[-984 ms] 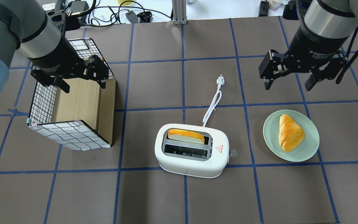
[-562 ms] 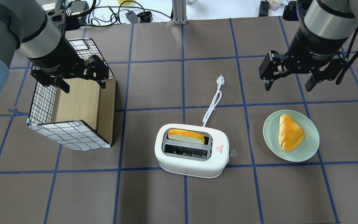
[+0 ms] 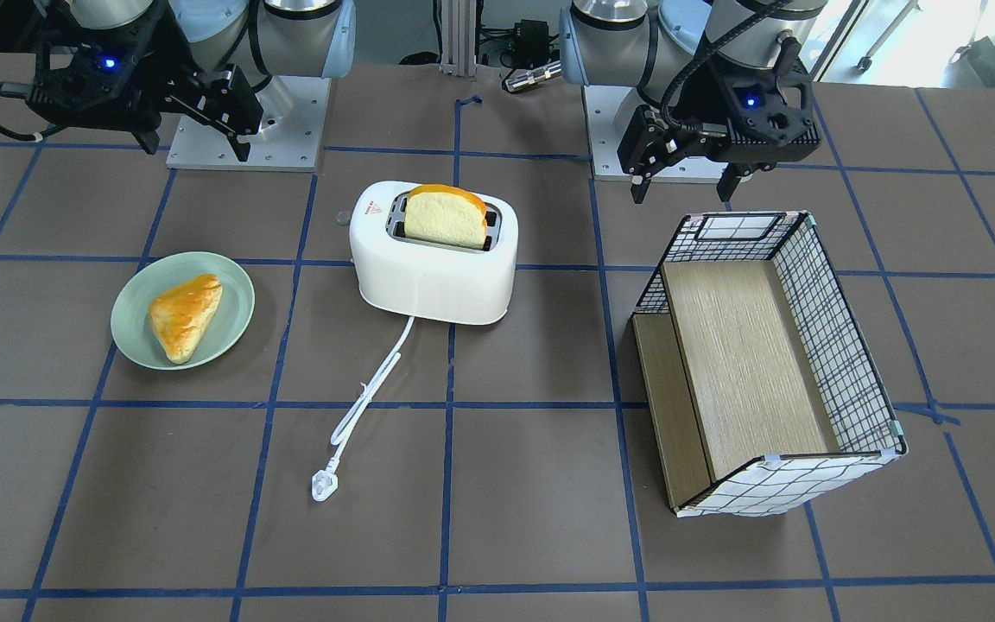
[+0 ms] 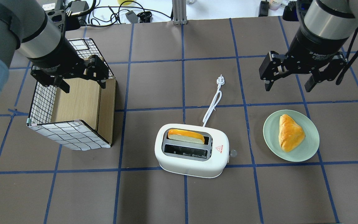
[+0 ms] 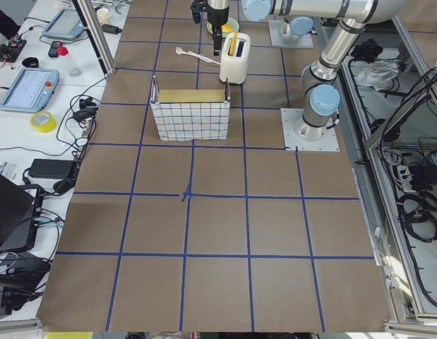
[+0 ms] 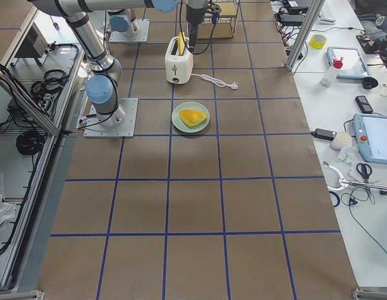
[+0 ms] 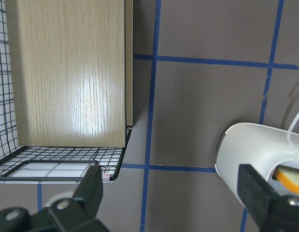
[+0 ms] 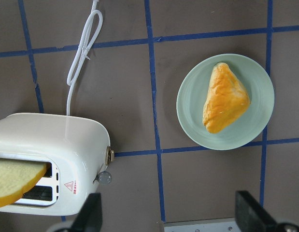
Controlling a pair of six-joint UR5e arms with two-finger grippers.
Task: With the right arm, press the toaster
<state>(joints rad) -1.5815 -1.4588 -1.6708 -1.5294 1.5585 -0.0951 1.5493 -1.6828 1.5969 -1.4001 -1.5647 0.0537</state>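
Where the toaster stands: the toaster (image 4: 192, 166) sits near the middle of the table, between the box (image 4: 70, 137) and the plate (image 4: 311, 151), touching neither.
Bread: a slice (image 4: 185, 136) stands in the slot farther from the robot. It rides high out of the slot, so the lever is probably not yet down.
Lever: the small knob (image 4: 233, 152) juts from the end that faces the plate, which is the right arm's side, so that arm has the clear reach.
Right gripper: the right gripper (image 4: 288, 87) hangs with jaws spread wide, holding nothing, high above the table and well apart from the toaster.
Left gripper: the left gripper (image 4: 84, 87) also has its jaws spread wide and empty, above the box and out of the way.
Cord: the cord (image 4: 211, 107) trails away from the robot to a loose plug (image 4: 220, 81), clear of the lever end.
Plate: a pastry (image 4: 290, 132) lies on it, just beside the path to the knob.
Stage: the approach has hardly begun.
Next move: travel toward the lever end, descend onto the knob, and perhaps narrow the jaws so that one finger bears on it.
Risk: the knob is small and the toaster looks light, so an off-centre push could tip or slide it.
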